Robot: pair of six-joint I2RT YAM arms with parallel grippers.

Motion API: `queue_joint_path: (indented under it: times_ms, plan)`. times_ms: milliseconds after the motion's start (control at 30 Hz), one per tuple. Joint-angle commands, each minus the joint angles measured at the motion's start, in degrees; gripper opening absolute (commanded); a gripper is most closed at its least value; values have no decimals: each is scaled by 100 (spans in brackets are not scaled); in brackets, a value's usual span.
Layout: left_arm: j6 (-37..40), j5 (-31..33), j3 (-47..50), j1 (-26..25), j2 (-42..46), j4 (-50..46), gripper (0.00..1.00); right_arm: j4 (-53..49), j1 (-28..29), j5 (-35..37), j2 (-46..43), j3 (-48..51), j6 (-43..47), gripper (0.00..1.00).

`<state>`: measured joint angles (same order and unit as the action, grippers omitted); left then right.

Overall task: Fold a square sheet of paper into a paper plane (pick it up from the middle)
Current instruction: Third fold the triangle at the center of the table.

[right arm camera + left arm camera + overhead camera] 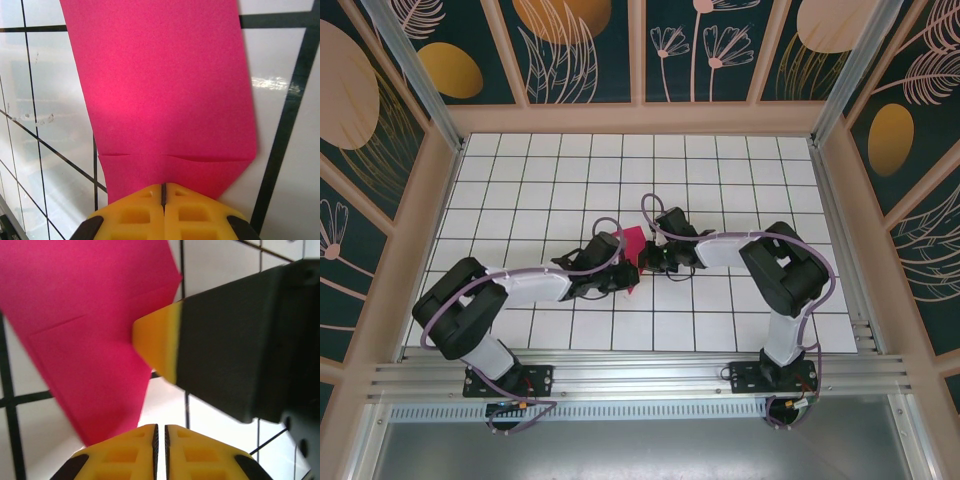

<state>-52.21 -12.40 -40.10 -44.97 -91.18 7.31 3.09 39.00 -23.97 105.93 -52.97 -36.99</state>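
Observation:
The pink sheet of paper (633,243) is folded into a narrow creased shape and held up off the white tiles in the middle of the table. In the right wrist view the paper (165,90) shows a fold line across it, and its near edge runs into my right gripper (163,189), which is shut on it. My left gripper (160,432) has its jaws almost together, with a thin slit and nothing in it. From there the paper (90,340) hangs just ahead and to the left. One yellow-tipped right fingertip (157,345) presses its edge. Both grippers, left (623,280) and right (645,262), meet at the paper.
The white gridded table (570,180) is fenced by a wooden frame with patterned walls (430,200). An aluminium rail (640,375) carries both arm bases at the near edge. The two arms reach inward and stand close together at the centre.

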Motion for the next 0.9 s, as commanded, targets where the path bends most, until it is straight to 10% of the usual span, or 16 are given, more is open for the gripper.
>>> queue_joint_path:
  times_ms: [0, 867]
  plan:
    - [-66, -94, -130, -21, -216, 62, 15, 1, 28, 159, 185, 100, -114, 3]
    - [-66, -22, 463, -397, -211, -662, 13, -84, 2, 246, 338, 81, -209, 4]
